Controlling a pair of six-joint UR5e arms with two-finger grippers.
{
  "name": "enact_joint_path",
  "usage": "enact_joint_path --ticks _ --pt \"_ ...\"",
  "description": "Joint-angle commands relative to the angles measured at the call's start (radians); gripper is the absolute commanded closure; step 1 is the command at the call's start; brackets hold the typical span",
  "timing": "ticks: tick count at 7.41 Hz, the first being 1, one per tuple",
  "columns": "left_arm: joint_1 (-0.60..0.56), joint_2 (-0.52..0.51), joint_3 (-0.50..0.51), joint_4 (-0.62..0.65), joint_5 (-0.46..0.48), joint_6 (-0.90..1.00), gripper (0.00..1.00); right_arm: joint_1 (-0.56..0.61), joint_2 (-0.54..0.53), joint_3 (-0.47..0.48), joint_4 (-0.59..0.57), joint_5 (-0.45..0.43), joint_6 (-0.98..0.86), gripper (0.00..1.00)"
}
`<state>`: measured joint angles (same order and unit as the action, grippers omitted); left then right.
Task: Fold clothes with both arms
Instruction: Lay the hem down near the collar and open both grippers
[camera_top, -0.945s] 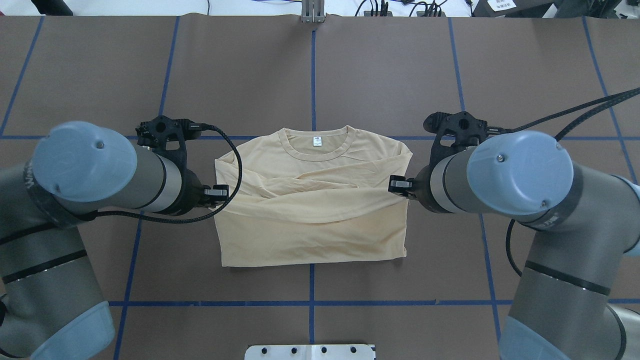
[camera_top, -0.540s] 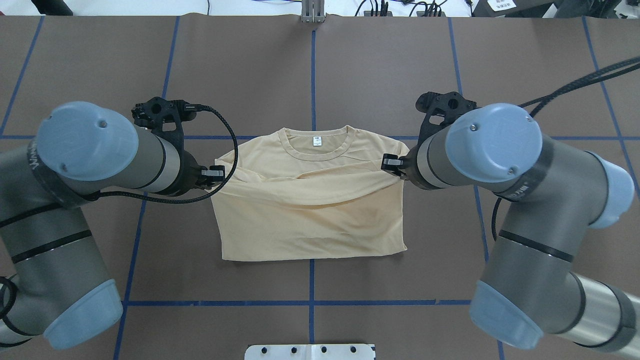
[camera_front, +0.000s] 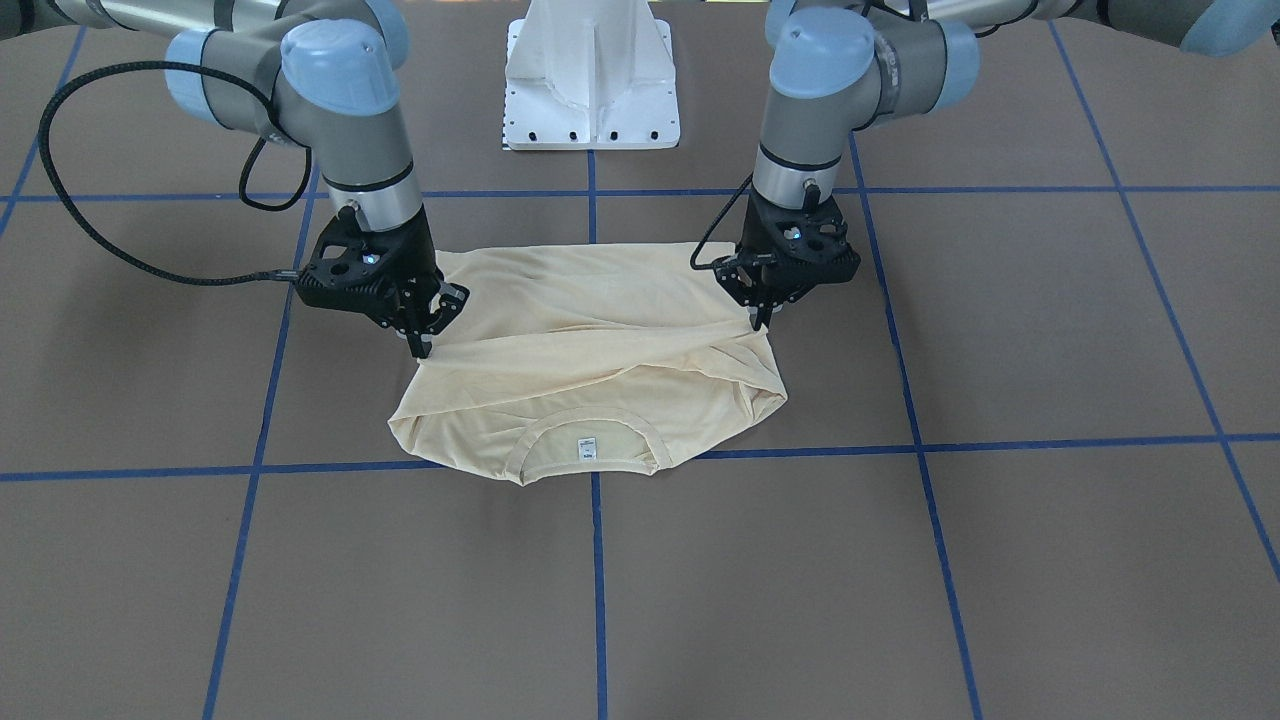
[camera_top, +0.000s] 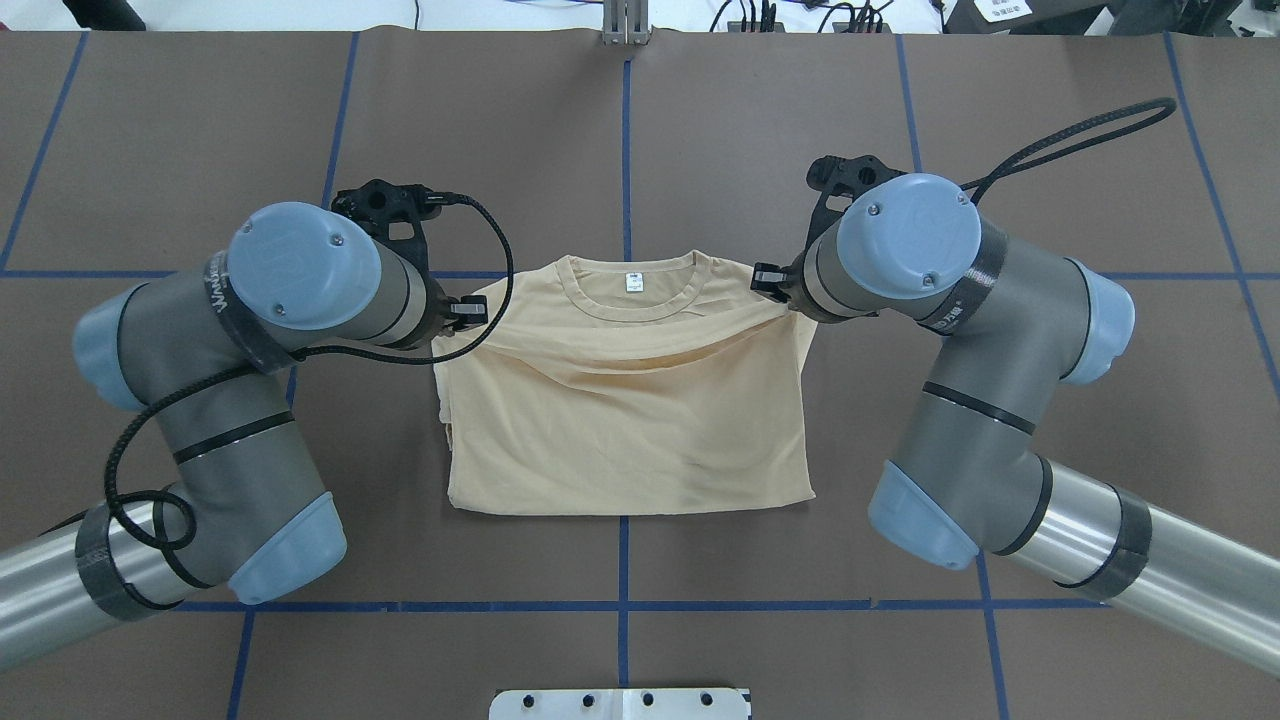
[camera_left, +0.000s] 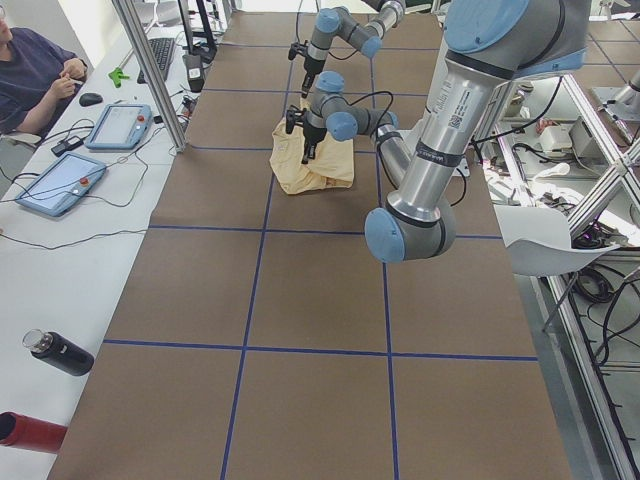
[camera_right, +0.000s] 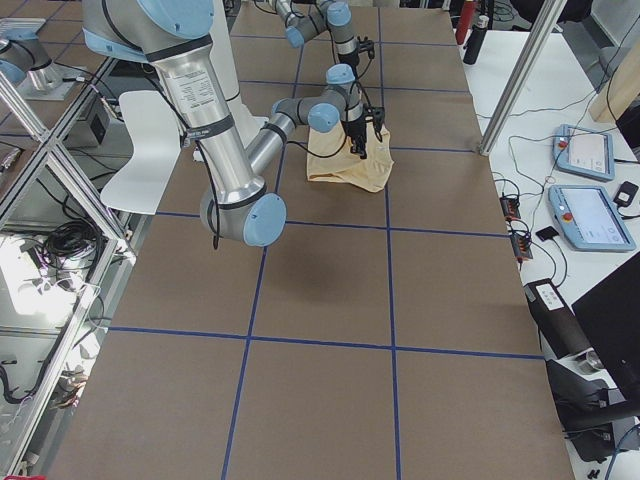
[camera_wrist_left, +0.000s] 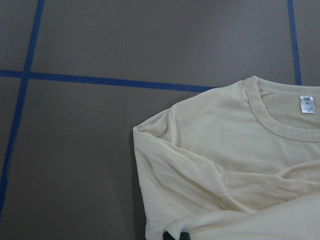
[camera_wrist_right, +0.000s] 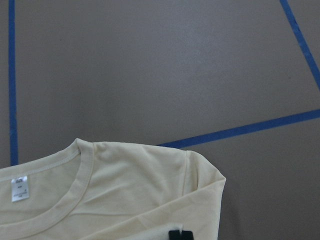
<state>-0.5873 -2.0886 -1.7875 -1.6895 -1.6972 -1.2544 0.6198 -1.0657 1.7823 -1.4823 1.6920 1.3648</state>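
**While both pairs of jaws clamp its fold, the shirt (camera_top: 630, 430) lies on the table (camera_top: 800, 130)**

Left gripper (camera_top: 472, 312) and right gripper (camera_top: 764, 281) each pinch the folded-over upper layer, jaws closed tight on cloth. Between them it sags across the chest. Just beyond the jaws sits the collar with its white neck label (camera_top: 633, 283); farther out run blue tape lines (camera_top: 626, 150).

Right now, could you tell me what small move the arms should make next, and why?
Probably lower and release: the left gripper and right gripper hold the folded-over edge of the shirt at the shoulders, just short of the collar.
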Motion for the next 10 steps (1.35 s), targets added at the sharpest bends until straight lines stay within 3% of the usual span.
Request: enact_joint_path --ticks 1,6,7,8,10 --pt "-0.019 -0.057 0.146 -0.067 0.016 0.045 1.0 0.029 0.051 -0.153 0.081 0.0 -0.027 1.0" --pt "-0.051 -0.073 0.238 -0.13 0.021 0.132 1.0 0.057 0.095 -0.259 0.108 0.003 -0.049 1.0" --pt "-0.051 -0.073 0.241 -0.148 0.019 0.138 0.81 0.057 0.095 -0.285 0.14 0.002 -0.049 0.59" --pt "-0.055 -0.065 0.238 -0.177 0.011 0.198 0.01 0.055 0.096 -0.296 0.148 0.0 -0.067 0.01" --pt "-0.063 -0.053 0.217 -0.208 -0.036 0.274 0.0 0.078 0.096 -0.285 0.148 0.032 -0.125 0.0"
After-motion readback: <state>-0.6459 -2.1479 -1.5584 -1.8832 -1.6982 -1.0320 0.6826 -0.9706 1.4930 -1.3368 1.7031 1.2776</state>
